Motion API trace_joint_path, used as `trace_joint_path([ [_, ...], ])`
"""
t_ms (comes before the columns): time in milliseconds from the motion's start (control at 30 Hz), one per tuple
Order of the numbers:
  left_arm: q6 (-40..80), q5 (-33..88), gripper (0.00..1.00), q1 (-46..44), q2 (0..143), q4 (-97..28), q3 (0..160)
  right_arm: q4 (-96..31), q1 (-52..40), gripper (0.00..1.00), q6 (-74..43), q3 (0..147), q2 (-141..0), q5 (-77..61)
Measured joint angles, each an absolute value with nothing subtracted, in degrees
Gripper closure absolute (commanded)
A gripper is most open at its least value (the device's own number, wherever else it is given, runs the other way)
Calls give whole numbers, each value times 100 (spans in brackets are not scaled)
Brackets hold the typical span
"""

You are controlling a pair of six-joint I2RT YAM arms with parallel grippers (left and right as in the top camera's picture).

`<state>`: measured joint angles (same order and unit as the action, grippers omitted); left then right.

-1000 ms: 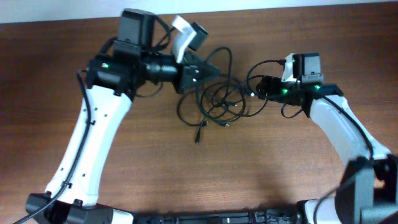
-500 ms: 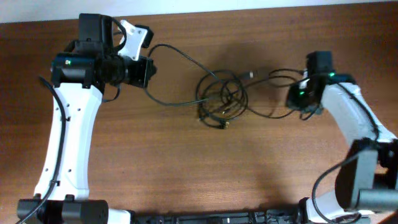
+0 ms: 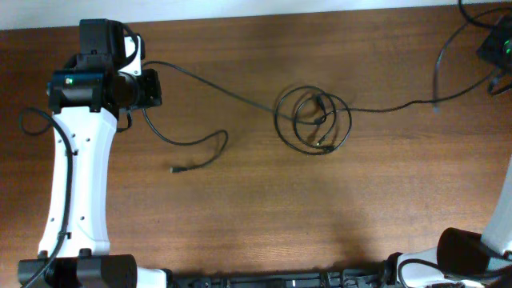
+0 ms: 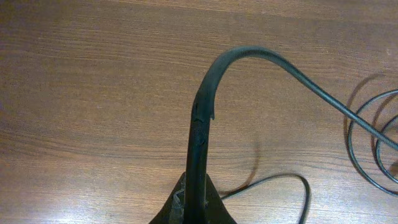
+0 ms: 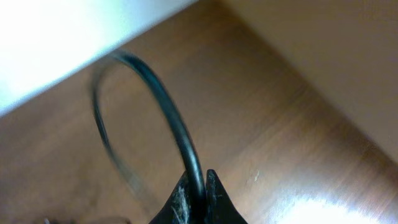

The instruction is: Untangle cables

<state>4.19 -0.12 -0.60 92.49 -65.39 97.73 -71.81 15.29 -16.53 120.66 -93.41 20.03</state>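
Although the left gripper (image 4: pixel 198 206) and right gripper (image 5: pixel 198 194) have jaws clamped on black cables (image 3: pixel 224 89), a looped knot (image 3: pixel 314 120) lies on the table (image 3: pixel 264 224): untangling looks half done.

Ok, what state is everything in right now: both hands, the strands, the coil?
Left hand: shut on the left strand.
Right hand: shut on the right strand.
Coil: looped and tangled, mid-table.
Left strand: drawn out from left hand to coil.
Right strand: drawn out from coil toward right hand.
Loose end: free, lying on the table.
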Motion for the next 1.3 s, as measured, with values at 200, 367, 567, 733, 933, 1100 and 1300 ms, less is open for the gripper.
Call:
trace_joint_path([
  [200,421,-49,100,-60,9249,-6539,9773,-7002,1529,96,-1651,12809,-9334,3166],
  [367,432,287,100,-60,9249,-6534,9773,-7664,1529,96,-1656,12798,-9472,2853],
  [567,486,-141,100,-32,9249,-6541,9773,-7758,1529,96,-1653,12744,-9870,2705],
  [733,1562,-1837,100,915,9249,-6626,9773,-7872,1664,96,-1721,12744,-9865,3817],
  [933,1754,-113,100,1802,9249,-6307,9773,-7773,2158,96,-1835,12744,-9865,2685],
  [1100,475,2637,100,939,9249,-5826,9773,-7754,2130,96,-1321,12744,-10007,1535],
  [1300,-650,3148,100,-36,9251,-5913,9688,-8381,2134,96,-1262,12744,-10556,1511],
])
